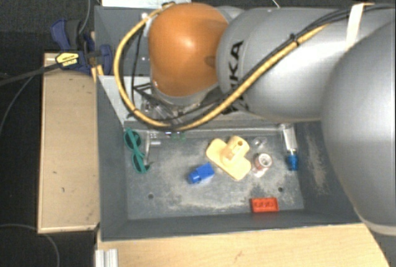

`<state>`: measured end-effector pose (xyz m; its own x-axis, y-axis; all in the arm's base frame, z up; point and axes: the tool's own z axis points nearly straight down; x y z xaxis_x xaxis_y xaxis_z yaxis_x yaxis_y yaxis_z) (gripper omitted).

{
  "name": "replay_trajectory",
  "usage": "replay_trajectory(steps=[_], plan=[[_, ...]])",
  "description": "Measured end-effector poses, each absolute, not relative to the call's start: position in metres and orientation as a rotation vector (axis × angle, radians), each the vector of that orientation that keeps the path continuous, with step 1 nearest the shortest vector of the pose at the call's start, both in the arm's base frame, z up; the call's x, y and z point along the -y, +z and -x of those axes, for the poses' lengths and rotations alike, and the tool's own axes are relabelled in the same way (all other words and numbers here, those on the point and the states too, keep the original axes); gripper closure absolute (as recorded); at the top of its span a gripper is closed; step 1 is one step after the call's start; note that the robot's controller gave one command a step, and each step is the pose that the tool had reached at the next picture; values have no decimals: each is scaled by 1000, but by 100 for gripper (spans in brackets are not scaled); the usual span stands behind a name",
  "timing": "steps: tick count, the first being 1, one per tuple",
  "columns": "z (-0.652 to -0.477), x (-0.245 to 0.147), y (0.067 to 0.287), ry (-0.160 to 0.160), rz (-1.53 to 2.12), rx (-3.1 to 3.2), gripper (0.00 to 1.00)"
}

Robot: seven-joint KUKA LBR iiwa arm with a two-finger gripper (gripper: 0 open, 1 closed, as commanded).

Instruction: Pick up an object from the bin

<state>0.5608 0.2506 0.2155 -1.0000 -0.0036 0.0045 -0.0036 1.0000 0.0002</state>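
My gripper (162, 114) hangs below the orange wrist cover over the bin's back left part. Just below and left of it lies a pair of green toy glasses (136, 149) by the left wall. A small blue block (199, 174) rests on the floor, down and to the right of the gripper. Beside that block sits a pale yellow plastic piece (229, 157) with an upright peg.
Further right lie a small round red-and-white thing (263, 162) and a white marker with a blue cap (289, 149). A red toy brick (264, 204) sits near the front wall. The arm covers the bin's back and right side.
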Motion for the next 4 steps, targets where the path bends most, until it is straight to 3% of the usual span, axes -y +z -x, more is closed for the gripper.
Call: replay_trajectory(steps=[1, 2, 3, 4], plan=[[-563, -249, 221, -3, 4, 3145, 0], [-569, -201, 132, -4, 120, 3142, 0], [-541, -169, 96, -3, -207, 3138, 0], [-555, -132, 100, -3, -58, 3149, 0]])
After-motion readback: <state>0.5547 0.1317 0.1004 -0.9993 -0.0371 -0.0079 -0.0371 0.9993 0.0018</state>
